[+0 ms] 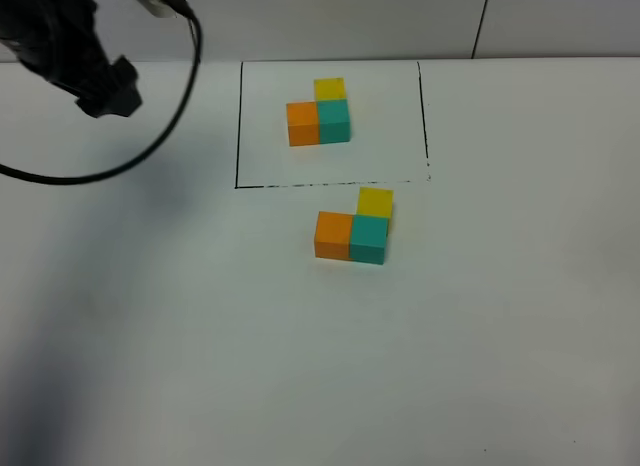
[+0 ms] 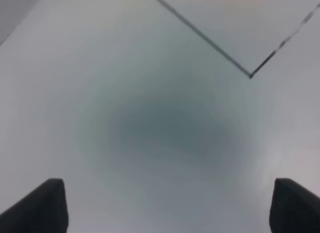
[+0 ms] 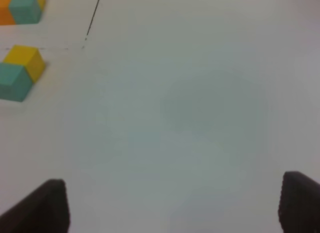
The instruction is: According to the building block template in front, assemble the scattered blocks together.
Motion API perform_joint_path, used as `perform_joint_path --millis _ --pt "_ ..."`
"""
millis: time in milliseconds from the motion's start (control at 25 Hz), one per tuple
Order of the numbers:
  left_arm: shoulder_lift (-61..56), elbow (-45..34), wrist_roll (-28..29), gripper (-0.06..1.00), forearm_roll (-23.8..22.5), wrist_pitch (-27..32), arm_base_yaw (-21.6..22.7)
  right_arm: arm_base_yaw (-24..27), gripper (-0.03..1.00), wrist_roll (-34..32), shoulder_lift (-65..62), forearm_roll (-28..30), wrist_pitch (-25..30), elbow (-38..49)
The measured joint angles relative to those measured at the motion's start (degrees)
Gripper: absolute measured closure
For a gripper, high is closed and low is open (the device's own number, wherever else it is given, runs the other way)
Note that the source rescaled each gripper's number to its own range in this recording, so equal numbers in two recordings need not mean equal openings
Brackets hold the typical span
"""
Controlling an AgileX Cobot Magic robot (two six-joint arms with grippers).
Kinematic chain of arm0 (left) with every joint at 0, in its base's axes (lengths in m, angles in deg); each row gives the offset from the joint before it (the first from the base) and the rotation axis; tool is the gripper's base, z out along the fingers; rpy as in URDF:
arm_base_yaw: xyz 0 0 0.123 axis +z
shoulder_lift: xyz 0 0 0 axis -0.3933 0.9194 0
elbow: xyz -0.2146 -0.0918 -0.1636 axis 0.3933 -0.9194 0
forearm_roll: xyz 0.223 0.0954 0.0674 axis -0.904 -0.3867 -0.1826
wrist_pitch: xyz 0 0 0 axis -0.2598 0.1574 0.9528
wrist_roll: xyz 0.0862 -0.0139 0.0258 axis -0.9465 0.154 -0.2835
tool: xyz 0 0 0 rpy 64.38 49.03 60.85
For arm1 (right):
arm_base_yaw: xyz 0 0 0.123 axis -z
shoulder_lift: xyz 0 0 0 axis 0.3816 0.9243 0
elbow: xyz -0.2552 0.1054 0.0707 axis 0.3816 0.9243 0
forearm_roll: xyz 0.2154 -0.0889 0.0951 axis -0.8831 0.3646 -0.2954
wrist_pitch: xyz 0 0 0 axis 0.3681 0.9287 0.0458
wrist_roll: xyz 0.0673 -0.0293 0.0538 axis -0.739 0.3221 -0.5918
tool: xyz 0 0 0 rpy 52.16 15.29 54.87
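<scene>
Exterior high view, scattered blocks [image 1: 353, 233] joined in an L on tabletop [image 1: 200, 336] near framed building block template [image 1: 320, 116], left end effector [image 2: 162, 205] spread empty, right end effector [image 3: 175, 203] spread empty.

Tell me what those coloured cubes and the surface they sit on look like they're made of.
The scattered blocks look like painted wood or solid plastic: flat matte faces, crisp edges, no glare. The building block template cubes look the same. The table seems a smooth white laminate or board with a dull finish; the black frame line looks drawn or taped, too thin to tell.
</scene>
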Motion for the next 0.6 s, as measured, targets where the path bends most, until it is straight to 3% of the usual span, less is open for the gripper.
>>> perform_joint_path --millis 160,320,600 --pt "-5.3 -3.6 2.9 0.06 -0.2 2.1 6.6 0.0 0.26 0.0 0.0 0.0 0.0 0.0" --pt "-14.3 -12.2 4.1 0.07 -0.2 -1.1 11.1 0.0 0.26 0.0 0.0 0.0 0.0 0.0" --pt "-36.7 -27.4 15.0 0.09 -0.2 -3.6 12.2 0.0 0.26 0.0 0.0 0.0 0.0 0.0"
